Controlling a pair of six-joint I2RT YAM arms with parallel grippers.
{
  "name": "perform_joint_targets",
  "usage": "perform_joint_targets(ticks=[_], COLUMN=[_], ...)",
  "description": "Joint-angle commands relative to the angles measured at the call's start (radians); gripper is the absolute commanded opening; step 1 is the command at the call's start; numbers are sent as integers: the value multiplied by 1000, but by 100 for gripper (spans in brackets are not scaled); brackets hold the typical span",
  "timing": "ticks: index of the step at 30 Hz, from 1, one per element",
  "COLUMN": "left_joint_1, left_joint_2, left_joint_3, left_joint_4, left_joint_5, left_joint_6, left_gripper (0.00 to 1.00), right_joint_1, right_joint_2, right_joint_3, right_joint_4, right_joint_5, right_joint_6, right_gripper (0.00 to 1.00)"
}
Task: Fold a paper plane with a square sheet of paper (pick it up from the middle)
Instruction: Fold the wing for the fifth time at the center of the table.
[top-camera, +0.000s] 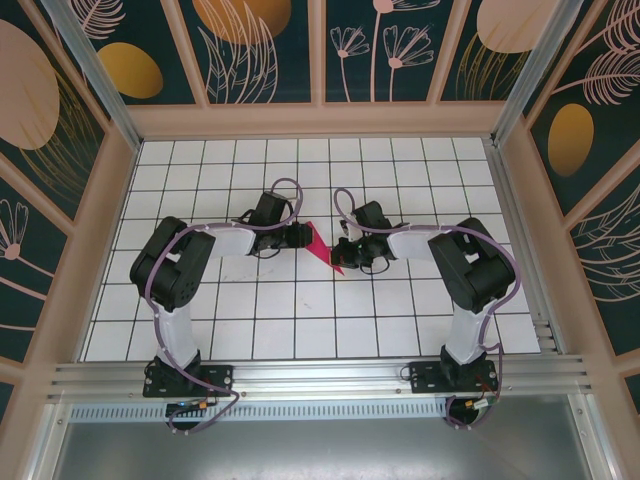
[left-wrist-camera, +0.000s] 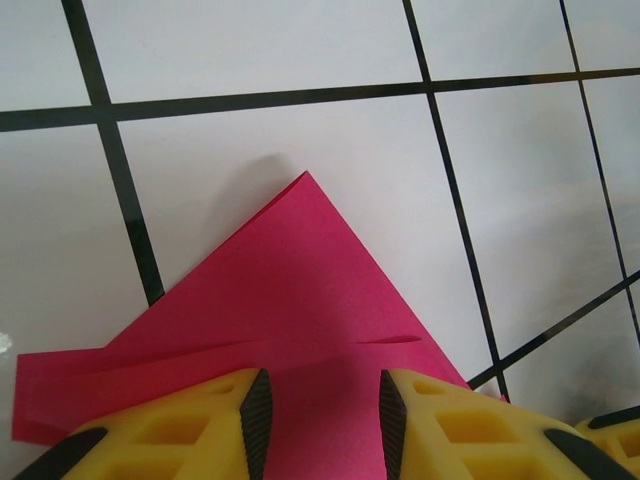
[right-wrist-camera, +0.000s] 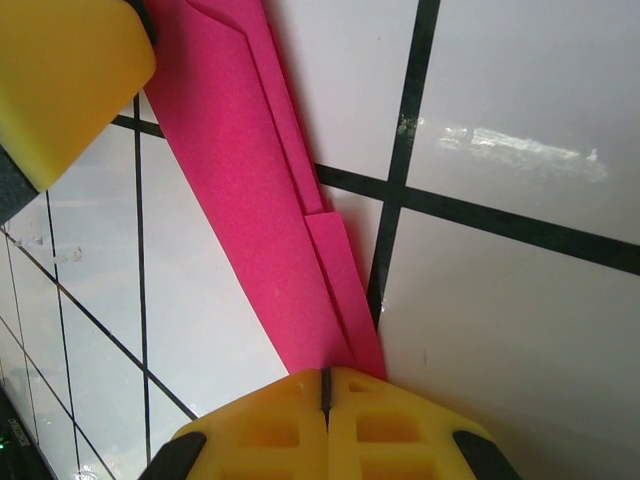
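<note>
The paper plane (top-camera: 320, 244) is a slim, pointed fold of magenta-pink paper near the middle of the tiled table, between my two grippers. In the left wrist view its triangular part (left-wrist-camera: 300, 290) spreads flat on the tile, with layered flaps showing. My left gripper (left-wrist-camera: 322, 385) stands over it, jaws apart, and the pink paper runs under the gap between the fingers (left-wrist-camera: 255, 420). My right gripper (right-wrist-camera: 325, 378) is shut, and the narrow end of the pink strip (right-wrist-camera: 260, 200) runs into its closed fingertips. From above, the left gripper (top-camera: 300, 236) and right gripper (top-camera: 342, 256) nearly meet at the paper.
The white table (top-camera: 300, 330) has a black grid. Wooden frame walls (top-camera: 320, 120) close off the back and both sides. An aluminium rail (top-camera: 320, 375) runs along the near edge by the arm bases. A yellow finger (right-wrist-camera: 60, 80) of the left gripper shows in the right wrist view.
</note>
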Motion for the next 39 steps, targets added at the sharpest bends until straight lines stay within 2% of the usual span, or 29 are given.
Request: perform_joint_targets(ticks=[1,10,14,23,26,29,32,39], left_joint_1=[22,72,98,113,113,113,110,39], left_joint_2=[33,11,2,-8,-68,-163,-249,-288], left_joint_3=[15,7,24,36,22,-37,-114,-198], left_joint_4=[-69,-95,-56,-44,-13,93,177,258], left_joint_5=[-110,-197,-128,-146,-96,-3,41,70], left_joint_6=[32,-30,-71,-81,-115,-184,-240,-327], left_gripper=[38,38,38,39,39,39,37,30], right_joint_1=[7,6,7,7,7,7,7,7], right_joint_2=[101,106,106,101,99,96,95,99], right_joint_3=[-49,-65,-67,-67,-65,-65,-66,-69], right_joint_4=[-134,-132,-127,-124,-122,-122,-120,-116], right_joint_5=[141,151,147,144,139,135,136,131], right_joint_6=[-23,-23,-20,-19,-19,-18,-17,-15], right_gripper=[4,4,4,4,4,4,4,1])
